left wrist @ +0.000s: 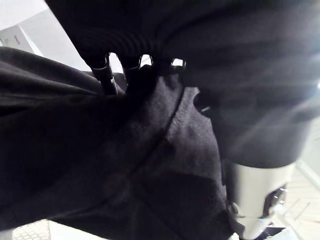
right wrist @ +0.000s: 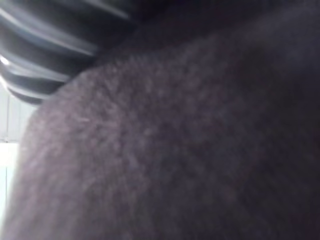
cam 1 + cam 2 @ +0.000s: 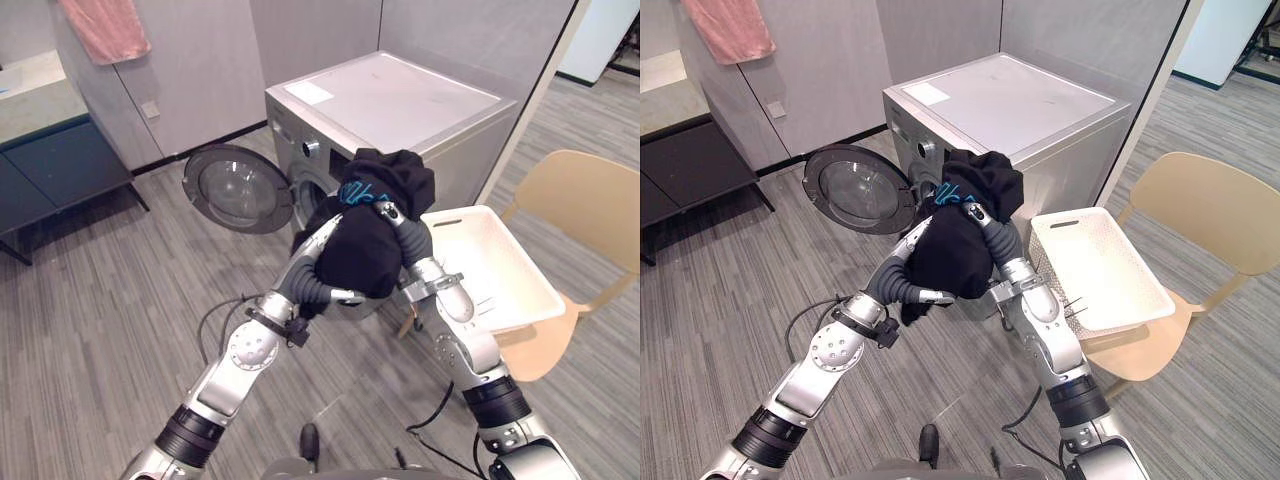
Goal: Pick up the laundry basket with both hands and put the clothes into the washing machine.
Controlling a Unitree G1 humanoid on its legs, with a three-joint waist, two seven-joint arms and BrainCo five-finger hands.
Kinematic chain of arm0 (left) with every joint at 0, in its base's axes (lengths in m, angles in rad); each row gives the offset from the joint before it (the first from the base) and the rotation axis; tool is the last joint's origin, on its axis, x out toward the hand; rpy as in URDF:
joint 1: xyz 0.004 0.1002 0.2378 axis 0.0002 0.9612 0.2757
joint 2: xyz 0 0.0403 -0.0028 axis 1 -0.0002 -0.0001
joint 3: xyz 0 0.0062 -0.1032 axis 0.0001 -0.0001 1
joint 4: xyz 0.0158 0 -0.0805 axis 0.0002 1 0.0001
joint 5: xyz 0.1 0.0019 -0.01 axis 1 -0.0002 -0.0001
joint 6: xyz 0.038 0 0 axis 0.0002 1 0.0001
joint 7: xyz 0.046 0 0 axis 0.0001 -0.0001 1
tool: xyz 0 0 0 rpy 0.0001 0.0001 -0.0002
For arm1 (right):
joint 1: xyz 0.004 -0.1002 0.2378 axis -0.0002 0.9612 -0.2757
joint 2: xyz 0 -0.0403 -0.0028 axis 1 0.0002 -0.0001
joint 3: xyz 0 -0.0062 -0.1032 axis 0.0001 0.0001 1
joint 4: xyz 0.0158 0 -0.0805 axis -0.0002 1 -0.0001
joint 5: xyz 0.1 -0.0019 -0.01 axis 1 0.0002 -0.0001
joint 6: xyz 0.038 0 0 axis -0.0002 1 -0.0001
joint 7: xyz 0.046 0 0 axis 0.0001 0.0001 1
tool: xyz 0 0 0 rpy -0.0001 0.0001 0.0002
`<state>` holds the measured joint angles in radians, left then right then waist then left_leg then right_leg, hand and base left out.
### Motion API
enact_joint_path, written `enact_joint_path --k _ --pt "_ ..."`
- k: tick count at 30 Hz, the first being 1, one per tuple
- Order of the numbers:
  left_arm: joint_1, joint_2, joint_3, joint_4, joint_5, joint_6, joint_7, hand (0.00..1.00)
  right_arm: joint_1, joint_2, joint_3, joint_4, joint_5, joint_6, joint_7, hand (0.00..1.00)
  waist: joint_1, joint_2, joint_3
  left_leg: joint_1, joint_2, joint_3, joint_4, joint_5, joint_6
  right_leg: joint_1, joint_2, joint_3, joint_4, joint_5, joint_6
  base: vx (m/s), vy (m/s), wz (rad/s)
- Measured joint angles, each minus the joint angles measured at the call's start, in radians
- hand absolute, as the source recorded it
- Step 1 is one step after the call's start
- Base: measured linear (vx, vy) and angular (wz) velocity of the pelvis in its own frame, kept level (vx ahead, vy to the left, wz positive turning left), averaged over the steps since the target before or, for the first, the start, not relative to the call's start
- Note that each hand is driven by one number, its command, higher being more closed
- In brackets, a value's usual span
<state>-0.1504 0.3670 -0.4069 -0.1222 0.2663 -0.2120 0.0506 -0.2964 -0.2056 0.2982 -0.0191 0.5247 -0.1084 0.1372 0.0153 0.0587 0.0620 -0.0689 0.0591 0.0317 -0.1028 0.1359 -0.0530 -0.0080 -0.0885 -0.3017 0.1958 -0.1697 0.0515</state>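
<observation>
A bundle of black clothes point(image 3: 368, 235) with a bit of blue print hangs in the air in front of the silver washing machine point(image 3: 400, 110), just before its drum opening. My left hand point(image 3: 313, 287) is under the bundle from the left. My right hand point(image 3: 412, 238) presses against it from the right. Both hands show outside the cloth. Black cloth point(image 1: 125, 165) lies right up against the left wrist camera, and the same cloth point(image 2: 175, 150) against the right wrist camera. The white laundry basket point(image 3: 500, 290) sits on a chair to the right and looks empty.
The machine's round door point(image 3: 238, 188) stands swung open to the left. The tan wooden chair point(image 3: 590, 210) under the basket is at the right. A dark low table point(image 3: 50, 165) stands at the far left, with a pink towel point(image 3: 105, 25) on the wall above it.
</observation>
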Motion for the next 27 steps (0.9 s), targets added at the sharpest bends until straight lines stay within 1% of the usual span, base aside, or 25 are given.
enact_joint_path --k 3,4,6,7,10,12,13,14,19,21,23,25,27 --pt "-0.023 0.001 -0.010 0.038 0.046 0.013 0.022 1.00 0.030 0.000 0.027 0.000 0.046 0.004 0.004 1.00 0.000 -0.003 -0.029 -0.018 0.001 0.000 0.000 0.002 -0.002 -0.015 0.003 0.002 -0.010 0.008 -0.002 0.01 -0.001 -0.06" --pt "-0.034 0.004 -0.011 0.050 0.059 0.018 0.030 1.00 0.036 -0.001 0.043 0.000 0.066 0.005 0.010 1.00 -0.001 -0.006 -0.033 -0.021 0.002 0.000 0.000 0.008 -0.010 -0.015 0.003 0.003 -0.010 0.014 0.002 0.08 -0.014 -0.05" --pt "-0.040 0.012 -0.013 0.059 0.060 0.024 0.044 1.00 0.043 -0.001 0.072 -0.002 0.081 0.006 0.019 1.00 -0.005 -0.014 -0.038 -0.021 0.001 0.002 0.006 0.012 -0.013 -0.015 0.003 0.005 -0.010 0.016 0.001 0.11 -0.026 -0.04" --pt "-0.045 0.009 -0.013 0.073 0.060 0.030 0.050 1.00 0.059 -0.001 0.096 -0.011 0.106 0.006 0.019 1.00 -0.002 -0.025 -0.046 -0.021 -0.001 0.000 0.006 0.023 -0.003 -0.015 0.002 0.005 -0.010 0.015 0.002 0.13 -0.034 -0.01" --pt "-0.044 0.000 -0.013 0.085 0.062 0.031 0.063 1.00 0.070 -0.001 0.118 -0.030 0.115 0.009 0.020 1.00 -0.002 -0.032 -0.052 -0.022 -0.004 -0.002 0.007 0.024 -0.002 -0.013 0.000 0.004 -0.010 0.013 0.003 0.09 -0.026 0.02" --pt "-0.041 -0.014 0.005 0.085 0.062 0.031 0.069 1.00 0.071 -0.001 0.129 -0.045 0.117 0.009 0.020 1.00 -0.002 -0.032 -0.054 -0.021 -0.007 -0.004 0.007 0.024 -0.002 -0.011 -0.002 0.004 -0.013 0.012 0.004 0.06 -0.017 0.02" --pt "-0.037 -0.022 0.014 0.085 0.062 0.031 0.073 1.00 0.071 0.001 0.135 -0.052 0.126 0.010 0.020 0.00 -0.002 -0.033 -0.057 -0.021 -0.008 -0.005 0.007 0.024 -0.002 -0.007 -0.002 0.004 -0.018 0.012 0.004 0.04 -0.014 0.03" --pt "-0.022 -0.034 0.019 0.086 0.061 0.030 0.084 1.00 0.073 0.003 0.138 -0.066 0.133 0.009 0.020 0.00 -0.002 -0.033 -0.063 -0.019 -0.009 -0.007 0.007 0.024 -0.002 -0.002 -0.002 0.001 -0.024 0.012 0.004 0.04 -0.018 0.05" --pt "0.044 -0.096 0.047 0.086 0.057 0.027 0.086 1.00 0.116 0.016 0.143 -0.090 0.132 0.009 0.028 0.00 -0.003 -0.036 -0.078 -0.001 -0.008 -0.029 0.006 0.024 -0.002 0.020 0.002 -0.008 -0.042 0.010 0.003 -0.01 -0.022 0.07" --pt "0.080 -0.130 0.062 0.086 0.046 0.024 0.085 1.00 0.140 0.047 0.132 -0.090 0.132 0.007 0.040 0.00 -0.003 -0.038 -0.081 -0.001 -0.005 -0.032 0.006 0.023 -0.002 0.020 0.007 -0.008 -0.043 0.010 0.003 -0.05 -0.013 0.01" --pt "0.110 -0.147 0.077 0.087 0.024 0.017 0.084 1.00 0.154 0.068 0.121 -0.096 0.131 0.007 0.042 0.00 -0.003 -0.039 -0.082 -0.002 -0.002 -0.033 0.004 0.018 -0.007 0.020 0.008 -0.008 -0.043 0.010 0.004 -0.04 -0.013 -0.01" --pt "0.135 -0.176 0.110 0.086 -0.001 0.010 0.084 1.00 0.186 0.089 0.101 -0.123 0.129 0.007 0.044 0.00 -0.001 -0.041 -0.083 -0.004 -0.002 -0.034 0.000 0.017 -0.007 0.019 0.008 -0.007 -0.043 0.010 0.005 -0.02 -0.007 0.00" --pt "0.169 -0.211 0.207 0.087 -0.042 0.018 0.086 1.00 0.225 0.120 0.051 -0.165 0.110 0.002 0.053 0.00 -0.002 -0.043 -0.085 -0.004 -0.002 -0.031 0.000 0.009 -0.012 0.018 0.008 -0.005 -0.043 0.010 0.006 0.00 0.000 0.00"
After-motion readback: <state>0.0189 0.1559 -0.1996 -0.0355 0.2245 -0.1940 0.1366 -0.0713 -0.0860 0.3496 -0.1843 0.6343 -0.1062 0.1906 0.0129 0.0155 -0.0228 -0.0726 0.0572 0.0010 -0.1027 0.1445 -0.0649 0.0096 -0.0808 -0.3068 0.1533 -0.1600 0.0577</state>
